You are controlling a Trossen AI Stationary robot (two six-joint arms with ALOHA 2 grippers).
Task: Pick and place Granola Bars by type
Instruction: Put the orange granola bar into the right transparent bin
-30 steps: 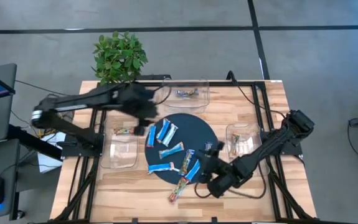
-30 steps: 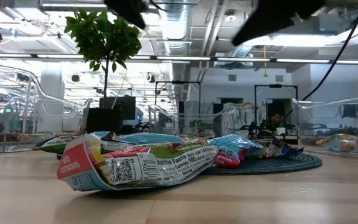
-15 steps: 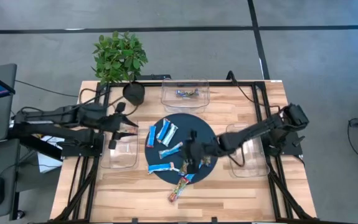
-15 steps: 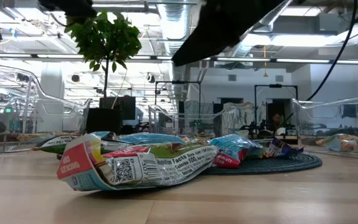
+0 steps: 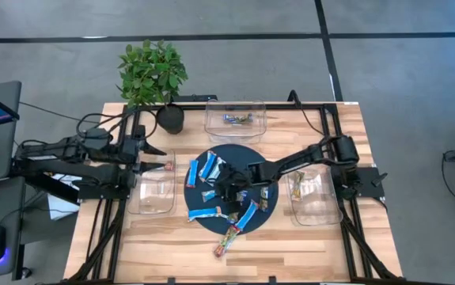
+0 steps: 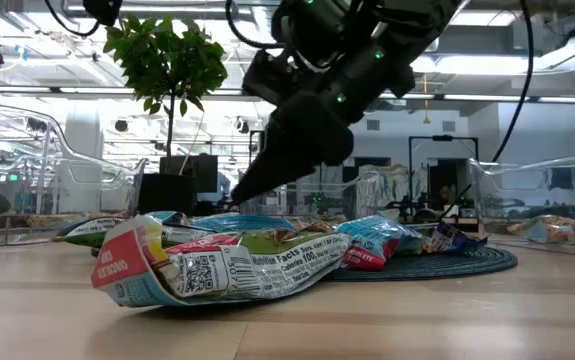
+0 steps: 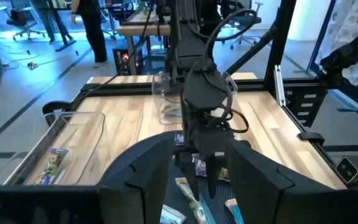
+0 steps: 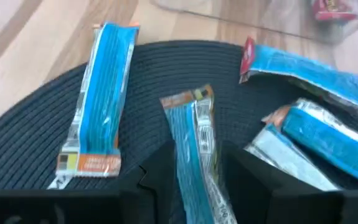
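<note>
Blue bars (image 5: 210, 168) lie scattered on the dark round mat (image 5: 259, 162) at the table's (image 5: 290, 253) middle, with one multicoloured bar (image 5: 227, 239) just off its near edge. The right end effector (image 5: 224, 187) hangs low over the mat, fingers spread astride a blue bar (image 8: 194, 149), not pinching it. The left end effector (image 5: 154, 157) sits above the left clear bin (image 5: 154, 204), fingers spread, empty.

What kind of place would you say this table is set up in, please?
Probably a robotics lab or open workshop: exposed ceiling ducts, more framed workbenches and people standing behind, plus a potted plant.
</note>
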